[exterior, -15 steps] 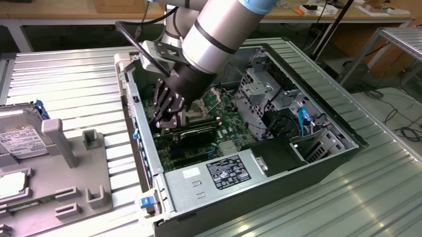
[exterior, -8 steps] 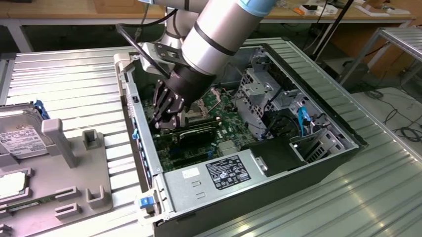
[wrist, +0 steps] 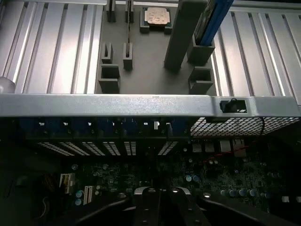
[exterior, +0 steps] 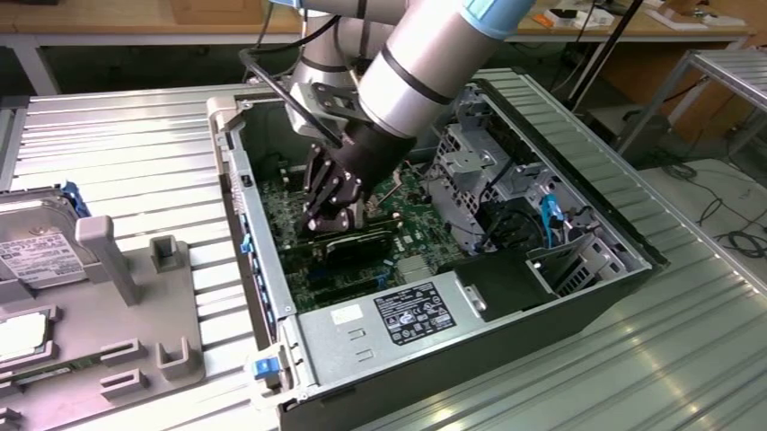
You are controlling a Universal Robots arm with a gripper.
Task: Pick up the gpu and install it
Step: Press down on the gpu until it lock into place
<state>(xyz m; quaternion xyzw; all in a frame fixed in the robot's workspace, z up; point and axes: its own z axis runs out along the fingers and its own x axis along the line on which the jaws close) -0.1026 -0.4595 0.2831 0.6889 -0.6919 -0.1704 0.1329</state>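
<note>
Pincer is down inside the PC case, squeezed together right over the gpu on the motherboard.

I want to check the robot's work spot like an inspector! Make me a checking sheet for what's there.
Surface: ribbed metal table with a grey holder tray on it.
Job's things: gpu, dark flat card low inside the open computer case, lying on the green board just under the gripper; whether it is fully seated cannot be told.
Clutter: hard drive with a white label at the exterior view's left.
Grippers: gripper shut, reaching down inside the case at the gpu.
Cables: black hose looping along the arm; wires on the floor at the exterior view's right.
Surroundings: wooden workbench behind.
</note>
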